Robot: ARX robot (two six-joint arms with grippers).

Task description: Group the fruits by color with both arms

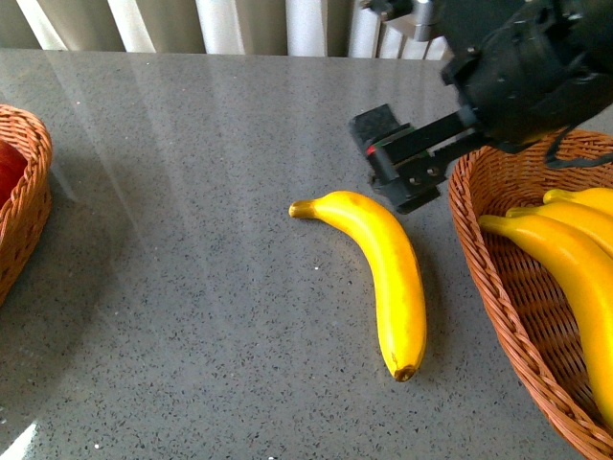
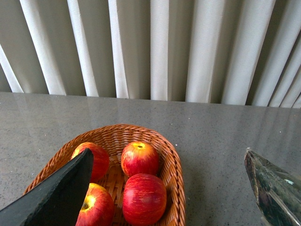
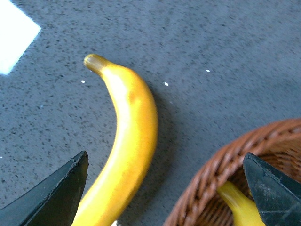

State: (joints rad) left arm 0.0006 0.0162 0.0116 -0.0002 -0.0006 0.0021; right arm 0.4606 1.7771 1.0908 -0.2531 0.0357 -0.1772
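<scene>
We see the right gripper [image 1: 400,161] spread wide, holding nothing; loose banana [image 3: 127,141] lies just beside one finger, banana basket [image 3: 211,179] by the other. Left gripper [image 2: 167,155] also apart, apples [image 2: 140,157] between its fingers.

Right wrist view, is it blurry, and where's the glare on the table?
Right wrist view: slightly blurred, banana edges soft, a white glare patch on the table at one corner. Front view: sharp, pale streaks reflected on the table. Left wrist view: apples crisp.
</scene>
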